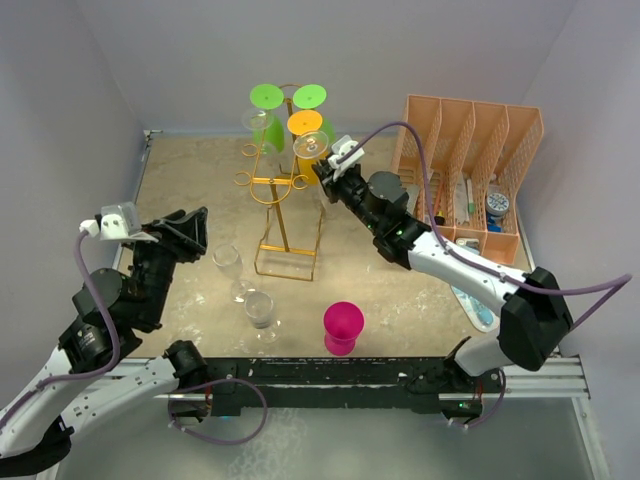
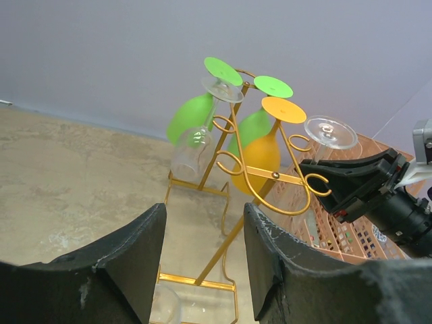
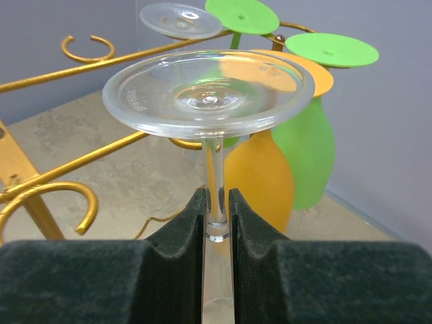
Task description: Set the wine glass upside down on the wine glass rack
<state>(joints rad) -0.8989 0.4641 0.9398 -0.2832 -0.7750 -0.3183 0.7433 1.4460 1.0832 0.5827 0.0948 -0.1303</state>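
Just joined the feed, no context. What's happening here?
The right gripper is clamped on the stem of a clear wine glass, held foot-up against the gold wine glass rack, not visibly hung yet. Two green glasses, an orange one and a clear one already hang there. The left gripper is open over the table, near two standing clear glasses.

The top camera looks down from above the near edge. The left wrist camera looks down at the tall gold-yellow wire rack (image 2: 277,177) from well back. The right wrist camera sits just beside it. All three share it.
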